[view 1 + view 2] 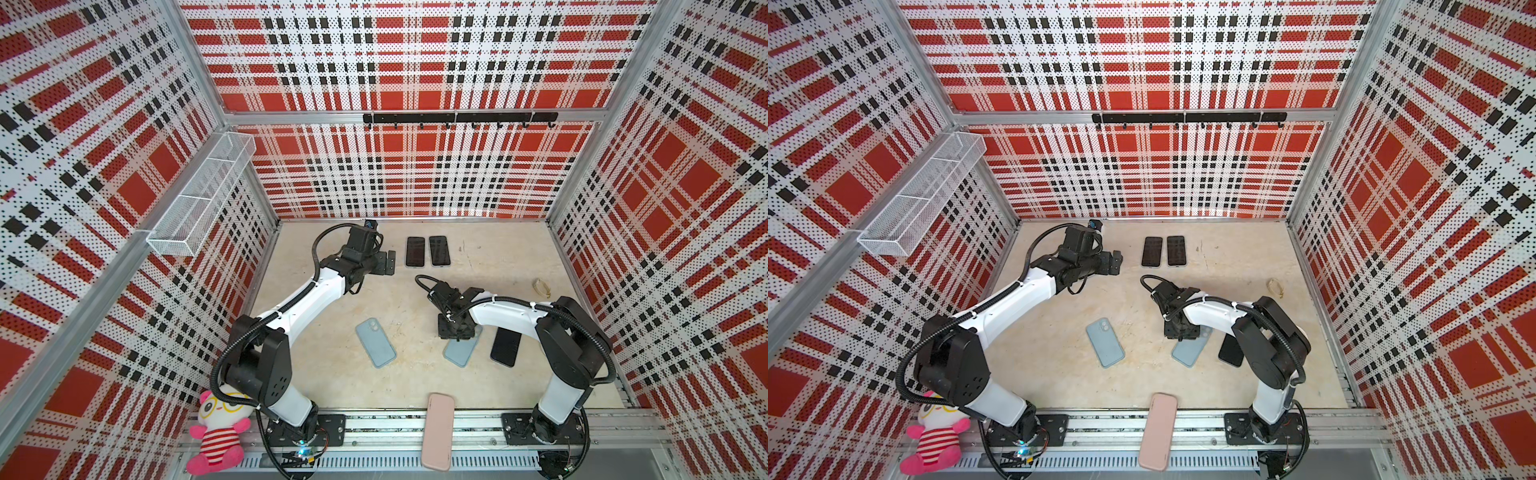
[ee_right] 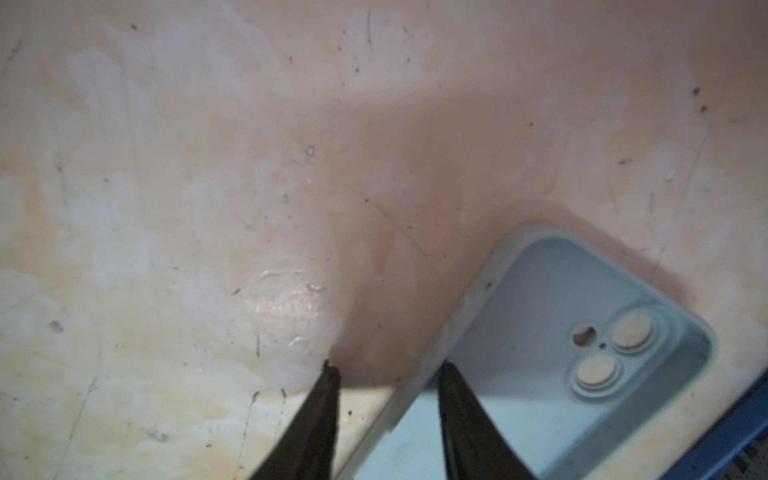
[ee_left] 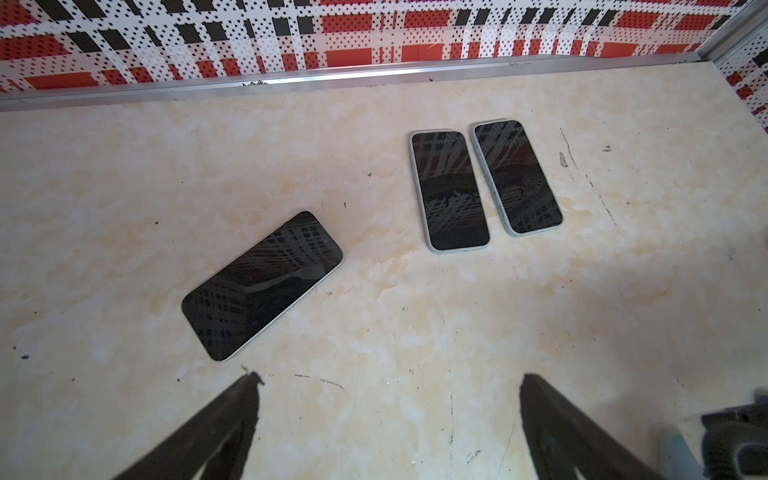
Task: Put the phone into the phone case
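An empty light-blue phone case lies open side up on the table, and in both top views it sits partly under my right gripper. My right gripper stands astride the case's long wall, one finger inside and one outside, with a gap still showing. A bare black phone lies just right of the case. Another bare phone lies ahead of my left gripper, which is wide open over bare table at the back left.
Two cased phones lie side by side at the back. A light-blue phone or case lies back up, left of centre. A pink case rests on the front rail, a plush toy sits front left, and a rubber band lies at the right.
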